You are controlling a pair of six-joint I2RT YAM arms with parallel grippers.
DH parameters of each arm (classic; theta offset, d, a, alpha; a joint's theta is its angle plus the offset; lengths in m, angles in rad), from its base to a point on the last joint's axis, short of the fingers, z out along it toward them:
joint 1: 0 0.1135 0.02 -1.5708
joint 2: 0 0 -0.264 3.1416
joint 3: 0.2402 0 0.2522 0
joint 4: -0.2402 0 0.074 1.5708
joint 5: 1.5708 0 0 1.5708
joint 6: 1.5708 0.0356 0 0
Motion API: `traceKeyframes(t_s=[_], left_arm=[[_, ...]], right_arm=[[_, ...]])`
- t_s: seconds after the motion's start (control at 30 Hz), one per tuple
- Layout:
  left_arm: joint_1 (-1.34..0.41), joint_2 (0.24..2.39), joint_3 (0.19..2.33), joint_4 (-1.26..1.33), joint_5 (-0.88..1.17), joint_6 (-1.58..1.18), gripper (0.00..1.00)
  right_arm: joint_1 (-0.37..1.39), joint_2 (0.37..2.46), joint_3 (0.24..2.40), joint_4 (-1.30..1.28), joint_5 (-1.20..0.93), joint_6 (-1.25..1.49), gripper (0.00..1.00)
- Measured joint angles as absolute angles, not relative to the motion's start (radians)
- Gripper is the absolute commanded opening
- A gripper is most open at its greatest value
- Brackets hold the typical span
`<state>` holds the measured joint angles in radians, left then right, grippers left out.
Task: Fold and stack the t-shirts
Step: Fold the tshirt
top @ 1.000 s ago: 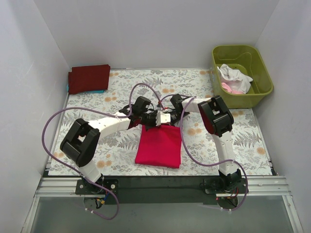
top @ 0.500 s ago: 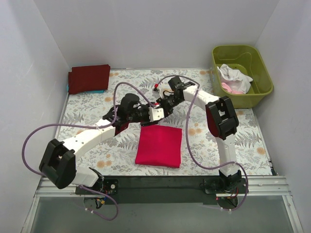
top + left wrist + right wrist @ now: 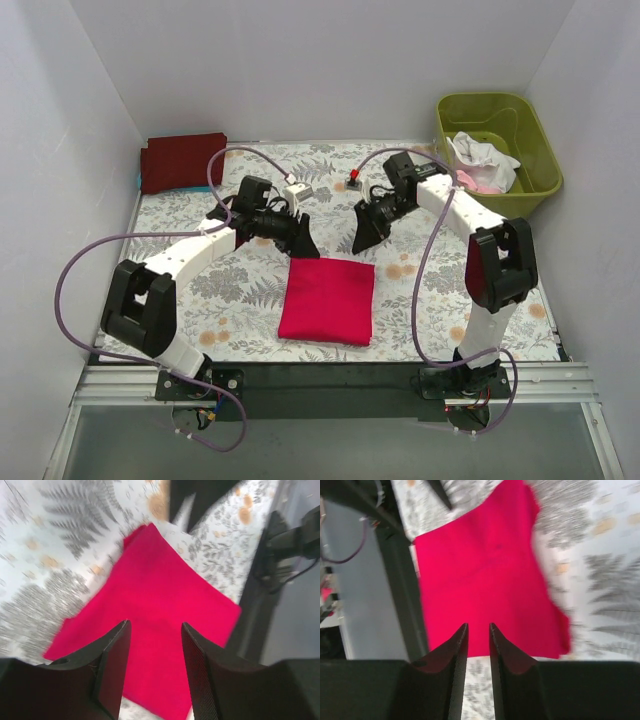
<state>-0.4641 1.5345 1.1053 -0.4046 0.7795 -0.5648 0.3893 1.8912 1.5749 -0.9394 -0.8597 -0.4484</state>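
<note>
A bright red t-shirt [image 3: 327, 300] lies folded into a rectangle on the floral cloth, near the front middle. My left gripper [image 3: 303, 243] hovers just beyond its far left corner, and my right gripper [image 3: 362, 240] hovers beyond its far right corner. Both are off the cloth and hold nothing. In the left wrist view the red t-shirt [image 3: 165, 605] lies below the open left gripper [image 3: 155, 625]. In the right wrist view the right gripper [image 3: 478, 626] stands slightly open above the red t-shirt [image 3: 485, 570]. A dark maroon t-shirt [image 3: 183, 160] lies folded at the back left.
An olive-green tub [image 3: 446, 135] stands at the back right with white and pale pink shirts [image 3: 478, 163] bundled inside. The floral table cloth [image 3: 420, 290] covers the work area. White walls close in on three sides, and a black rail [image 3: 320, 375] runs along the front.
Both grippers were shut at the red t-shirt's far edge. They have opened, let it go, and drawn up and apart toward the back. The shirt stays folded flat.
</note>
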Motion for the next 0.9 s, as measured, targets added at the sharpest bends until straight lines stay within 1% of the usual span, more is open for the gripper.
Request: traceKeyframes(t_s=[0.13,0.2,0.27,0.37,0.47,0.53,0.6,0.7,0.73,0.77,0.8,0.83,0.9], left_arm=[[-0.445,1.584,1.015,-0.318,0.859,-0.823,0.43],[-0.444,1.625,0.969,-0.267,0.877,-0.933,0.43],[-0.442,1.676,0.936,-0.222,0.88,-1.014,0.43],[-0.423,1.766,0.925,-0.184,0.87,-1.082,0.42],[-0.371,1.883,0.948,-0.159,0.87,-1.12,0.41],[-0.333,1.957,0.998,-0.159,0.934,-1.143,0.4],[-0.306,2.0,1.058,-0.165,0.95,-1.143,0.4],[-0.284,2.052,1.168,-0.174,0.95,-1.115,0.43],[-0.281,2.056,1.197,-0.179,0.949,-1.103,0.44],[-0.277,2.052,1.219,-0.182,0.95,-1.095,0.47],[-0.274,2.038,1.233,-0.185,0.952,-1.092,0.48],[-0.27,2.016,1.238,-0.187,0.96,-1.092,0.48],[-0.268,1.951,1.229,-0.194,0.983,-1.111,0.5]], right_arm=[[0.44,1.822,1.384,-0.915,-0.937,-0.42,0.26],[0.46,1.845,1.313,-0.87,-0.935,-0.383,0.25],[0.455,1.897,1.285,-0.825,-0.912,-0.347,0.25],[0.421,1.993,1.307,-0.765,-0.86,-0.313,0.25],[0.377,2.098,1.377,-0.737,-0.813,-0.289,0.24],[0.359,2.141,1.444,-0.749,-0.813,-0.27,0.24],[0.35,2.172,1.521,-0.742,-0.787,-0.264,0.24],[0.344,2.194,1.61,-0.71,-0.74,-0.265,0.31],[0.34,2.193,1.625,-0.697,-0.735,-0.265,0.38],[0.335,2.184,1.631,-0.687,-0.737,-0.261,0.42],[0.329,2.169,1.63,-0.68,-0.746,-0.258,0.51],[0.324,2.147,1.625,-0.678,-0.76,-0.253,0.67],[0.315,2.072,1.592,-0.675,-0.807,-0.222,0.75]])
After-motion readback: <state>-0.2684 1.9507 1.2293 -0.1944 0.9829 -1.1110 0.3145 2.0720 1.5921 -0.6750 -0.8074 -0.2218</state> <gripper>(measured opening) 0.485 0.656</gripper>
